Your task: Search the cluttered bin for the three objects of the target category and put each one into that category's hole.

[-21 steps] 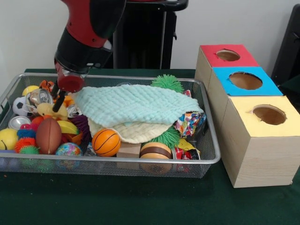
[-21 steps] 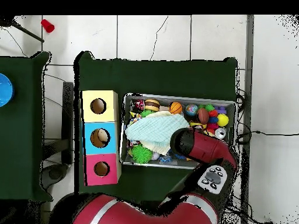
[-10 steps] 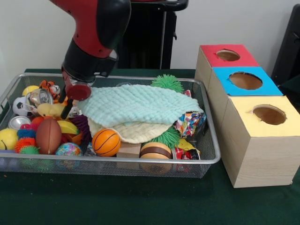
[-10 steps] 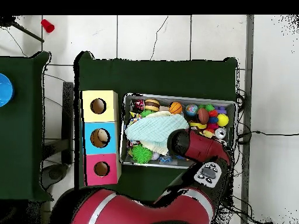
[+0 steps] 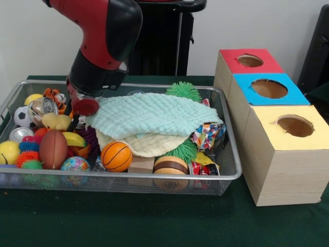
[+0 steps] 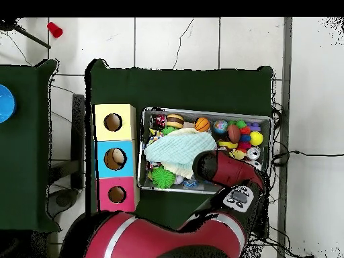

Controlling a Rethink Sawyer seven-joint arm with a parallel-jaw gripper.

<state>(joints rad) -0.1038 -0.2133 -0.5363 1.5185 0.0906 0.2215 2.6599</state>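
Reaching down from above, the red and black arm [image 5: 100, 46] holds its gripper [image 5: 77, 119] low at the left edge of a pale mint quilted cloth [image 5: 149, 114], among the toys in the silver wire-mesh bin [image 5: 226, 170]. Only a dark, thin tip shows under the round red end cap, but the gripper is open.

That waffle-textured cloth drapes over a cream cloth [image 5: 151, 145] with a knobbly weave, and together they cover the middle of the bin. Two spiky green rubber balls poke out from under them, one at the far edge [image 5: 183, 90] and one at the near side [image 5: 182, 150]. Left of the gripper lie a shiny crushed metal can [image 5: 43, 107], a second can [image 5: 20, 134], a black-and-white mini soccer ball [image 5: 21, 116], a soft yellow duck-like toy [image 5: 56, 121] and a striped orange plush tiger [image 5: 53, 94]. Nearer the front rim sit a smooth brown toy football [image 5: 53, 148], an orange ribbed mini basketball [image 5: 116, 156], a glossy multicoloured globe ball [image 5: 75, 164], a plain yellow ball [image 5: 8, 152], a wooden block [image 5: 141, 165] and a brown-and-tan layered toy burger [image 5: 171, 165]. A crinkled, brightly printed wrapper [image 5: 206, 136] lies at the right end.

Beside the bin stand three pale wooden boxes, each with a round hole in a coloured top: red [image 5: 249, 62], blue [image 5: 268, 88] and yellow [image 5: 293, 126]. From overhead the arm [image 6: 225, 171] covers the bin's near right part.
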